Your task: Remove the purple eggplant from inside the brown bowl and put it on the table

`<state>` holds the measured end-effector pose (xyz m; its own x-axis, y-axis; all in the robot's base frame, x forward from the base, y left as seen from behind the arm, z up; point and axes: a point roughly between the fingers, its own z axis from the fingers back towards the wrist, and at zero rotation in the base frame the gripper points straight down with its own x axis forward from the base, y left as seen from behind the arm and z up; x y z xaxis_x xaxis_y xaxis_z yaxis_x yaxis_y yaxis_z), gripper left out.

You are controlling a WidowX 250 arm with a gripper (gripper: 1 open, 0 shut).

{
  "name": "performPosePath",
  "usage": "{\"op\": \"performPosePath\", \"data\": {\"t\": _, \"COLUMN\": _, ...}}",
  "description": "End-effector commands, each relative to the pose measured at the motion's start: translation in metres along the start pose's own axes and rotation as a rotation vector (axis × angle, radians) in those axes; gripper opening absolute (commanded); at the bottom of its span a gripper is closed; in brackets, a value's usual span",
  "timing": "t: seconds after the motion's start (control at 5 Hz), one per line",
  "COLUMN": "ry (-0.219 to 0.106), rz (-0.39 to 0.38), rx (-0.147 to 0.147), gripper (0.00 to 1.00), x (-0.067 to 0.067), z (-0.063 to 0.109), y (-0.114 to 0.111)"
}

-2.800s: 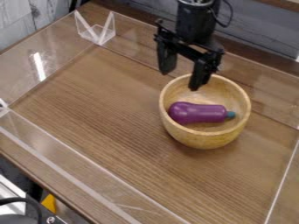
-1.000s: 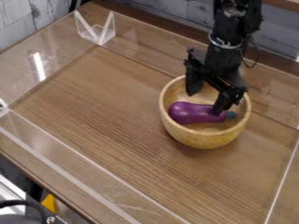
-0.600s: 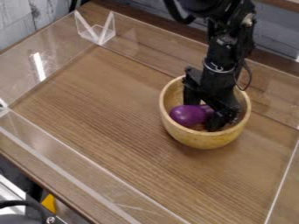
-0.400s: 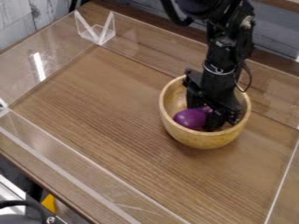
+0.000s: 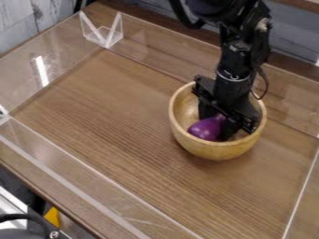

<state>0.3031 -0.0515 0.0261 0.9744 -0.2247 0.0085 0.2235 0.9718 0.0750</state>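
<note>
One black gripper [image 5: 222,123] reaches straight down into the brown bowl [image 5: 187,138], its fingers closed on the purple eggplant [image 5: 204,128], which lies inside the bowl against the bottom. Only the left part of the eggplant shows, a glossy purple lump between and beside the dark fingers; its stem end is hidden behind the gripper. The bowl sits on the table [image 5: 112,121] toward the right side, roughly midway between the near and far edges. The arm [image 5: 240,47] rises from the bowl toward the far right, where it leaves the picture at the top. Clear acrylic walls [image 5: 69,182] edge the tabletop along the near and left sides, and a small clear folded piece [image 5: 101,30] stands at the far left corner. The wood surface to the left of the bowl carries diagonal grain.
</note>
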Motion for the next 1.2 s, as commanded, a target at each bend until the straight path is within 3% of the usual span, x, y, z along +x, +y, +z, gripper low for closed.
{"op": "performPosePath", "data": {"t": 0.0, "ry": -0.055, "rz": 0.062, "rx": -0.009, "gripper": 0.00, "x": 0.005, "z": 0.015, "y": 0.003}}
{"op": "performPosePath", "data": {"t": 0.4, "ry": -0.048, "rz": 0.178, "rx": -0.024, "gripper": 0.00, "x": 0.005, "z": 0.018, "y": 0.025}}
{"op": "performPosePath", "data": {"t": 0.8, "ry": -0.053, "rz": 0.104, "rx": -0.042, "gripper": 0.00, "x": 0.010, "z": 0.016, "y": 0.025}}
{"op": "performPosePath", "data": {"t": 1.0, "ry": -0.052, "rz": 0.166, "rx": -0.048, "gripper": 0.00, "x": 0.010, "z": 0.019, "y": 0.033}}
